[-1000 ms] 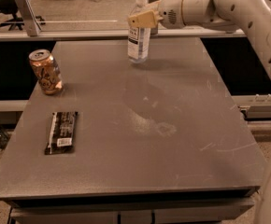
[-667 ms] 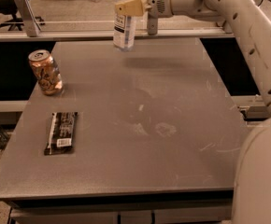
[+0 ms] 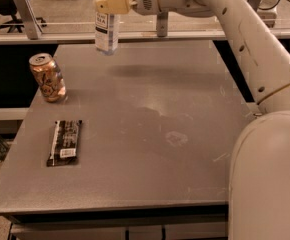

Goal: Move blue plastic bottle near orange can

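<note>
The blue plastic bottle (image 3: 106,29) hangs upright in the air above the far left part of the grey table (image 3: 150,134), its white label showing and its cap cut off at the top edge. My gripper (image 3: 113,4) is shut on the bottle's upper part, with the white arm reaching in from the right. The orange can (image 3: 47,77) stands upright near the table's left edge, to the left of and nearer than the bottle, well apart from it.
A flat black snack bar wrapper (image 3: 65,142) lies on the table's left side, in front of the can. A metal rail (image 3: 135,34) runs behind the table. My white arm and base (image 3: 267,159) fill the right side.
The gripper has lifted the bottle off the table's far edge and carried it to the left, toward the can's side. The can and wrapper have not moved.
</note>
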{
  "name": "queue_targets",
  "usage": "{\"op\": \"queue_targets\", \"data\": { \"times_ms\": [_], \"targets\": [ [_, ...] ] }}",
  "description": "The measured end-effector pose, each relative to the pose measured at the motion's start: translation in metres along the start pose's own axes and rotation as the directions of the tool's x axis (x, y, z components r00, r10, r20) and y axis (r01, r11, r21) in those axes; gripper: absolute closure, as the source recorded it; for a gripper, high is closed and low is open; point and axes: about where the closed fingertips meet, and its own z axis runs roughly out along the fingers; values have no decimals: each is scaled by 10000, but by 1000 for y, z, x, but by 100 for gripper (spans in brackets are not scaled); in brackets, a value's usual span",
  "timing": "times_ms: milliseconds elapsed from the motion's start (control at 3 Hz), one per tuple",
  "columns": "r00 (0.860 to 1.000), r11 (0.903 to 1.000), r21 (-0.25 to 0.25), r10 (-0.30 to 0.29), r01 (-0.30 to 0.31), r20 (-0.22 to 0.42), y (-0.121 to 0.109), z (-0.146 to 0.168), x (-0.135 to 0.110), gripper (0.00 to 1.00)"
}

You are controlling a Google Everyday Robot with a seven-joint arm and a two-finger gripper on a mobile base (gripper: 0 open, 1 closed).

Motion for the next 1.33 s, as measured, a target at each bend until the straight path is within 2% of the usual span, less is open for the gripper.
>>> {"op": "queue_targets", "data": {
  "times_ms": [333,1000,1333],
  "targets": [
    [9993,9955,-909,243,-267,-282,32,27,11,100],
    [9977,9790,-1972,425,-522,-534,70,52,21,100],
    [9953,9736,-2281,-197,-23,-944,87,62,30,100]
  ]
}}
